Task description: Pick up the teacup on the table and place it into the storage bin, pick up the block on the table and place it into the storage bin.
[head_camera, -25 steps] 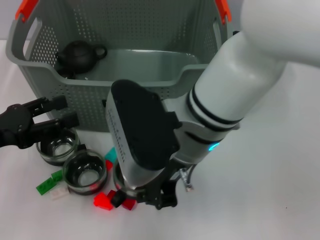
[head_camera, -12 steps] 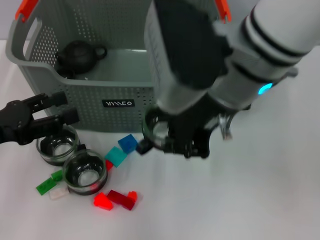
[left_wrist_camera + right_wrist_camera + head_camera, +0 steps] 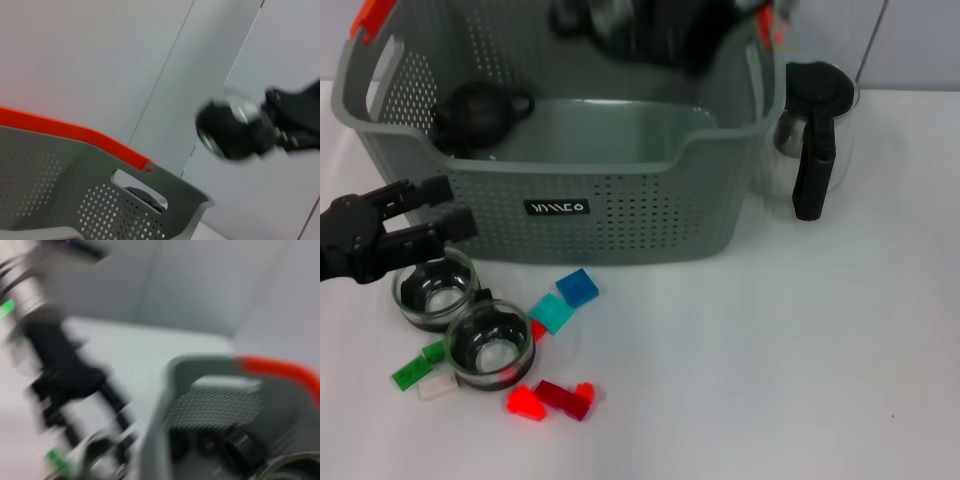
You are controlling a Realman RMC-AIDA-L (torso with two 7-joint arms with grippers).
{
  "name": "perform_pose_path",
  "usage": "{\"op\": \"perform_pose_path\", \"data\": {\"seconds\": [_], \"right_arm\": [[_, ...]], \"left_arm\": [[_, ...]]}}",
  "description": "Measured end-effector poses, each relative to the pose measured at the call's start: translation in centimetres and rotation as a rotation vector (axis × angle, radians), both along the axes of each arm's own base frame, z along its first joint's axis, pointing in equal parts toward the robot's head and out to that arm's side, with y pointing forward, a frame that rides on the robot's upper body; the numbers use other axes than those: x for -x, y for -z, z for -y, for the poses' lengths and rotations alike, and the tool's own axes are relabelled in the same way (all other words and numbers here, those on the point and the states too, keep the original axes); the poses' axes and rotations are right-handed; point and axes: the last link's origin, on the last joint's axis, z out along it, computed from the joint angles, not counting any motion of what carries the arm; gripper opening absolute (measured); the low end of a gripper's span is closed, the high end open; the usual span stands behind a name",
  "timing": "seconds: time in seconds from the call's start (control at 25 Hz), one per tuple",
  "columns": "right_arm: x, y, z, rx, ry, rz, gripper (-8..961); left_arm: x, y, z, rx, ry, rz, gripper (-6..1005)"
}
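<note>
The grey storage bin (image 3: 620, 205) stands at the back of the table with a black teapot (image 3: 480, 110) inside. My right gripper (image 3: 630, 25), blurred, is high over the bin's far side, shut on a glass teacup (image 3: 585, 15). The left wrist view shows that gripper (image 3: 250, 132) holding the teacup (image 3: 225, 130) in the air. Two more glass teacups (image 3: 435, 288) (image 3: 490, 345) stand on the table in front of the bin's left end. Blocks lie around them: blue (image 3: 578, 286), teal (image 3: 552, 312), red (image 3: 525, 402), green (image 3: 415, 370). My left gripper (image 3: 425, 215) is open high above the table.
A glass coffee pot with a black handle (image 3: 812, 130) stands right of the bin. The bin has orange handle clips (image 3: 370, 18). A dark red block (image 3: 565, 397) and a white block (image 3: 438, 385) lie near the front cups.
My right arm lifted a teacup from the table and swung up and back over the bin. The coffee pot came into view. My left gripper has barely moved.
</note>
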Motion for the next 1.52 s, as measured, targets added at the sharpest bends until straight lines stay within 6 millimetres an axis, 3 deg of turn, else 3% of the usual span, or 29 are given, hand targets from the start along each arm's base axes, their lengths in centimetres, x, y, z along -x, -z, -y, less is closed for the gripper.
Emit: {"op": "perform_pose_path", "data": {"seconds": [0.12, 0.2, 0.24, 0.28, 0.68, 1.04, 1.52], "right_arm": [[0.3, -0.3, -1.7, -0.073, 0.060, -0.083, 87], [-0.3, 0.4, -4.0, -0.135, 0.132, -0.113, 89], [-0.3, 0.4, -4.0, -0.135, 0.132, -0.113, 89], [-0.8, 1.4, -5.3, -0.151, 0.172, -0.116, 90], [-3.1, 6.9, -9.5, -0.208, 0.256, -0.055, 98], [-5.2, 9.8, -11.1, -0.271, 0.331, -0.007, 104], [-8.2, 11.7, -11.1, -0.288, 0.378, 0.029, 113]], "left_arm": [[0.0, 0.1, 0.0, 0.000, -0.003, 0.004, 812], [0.0, 0.2, 0.0, 0.002, -0.004, 0.008, 812], [0.0, 0.2, 0.0, 0.003, -0.005, 0.009, 812], [0.0, 0.2, 0.0, 0.002, -0.005, 0.009, 812], [0.2, 0.3, 0.2, 0.001, -0.012, 0.009, 811], [0.0, 0.6, 0.1, 0.005, -0.005, 0.018, 810], [-0.1, 0.8, 0.1, 0.004, -0.001, 0.020, 810]]}}
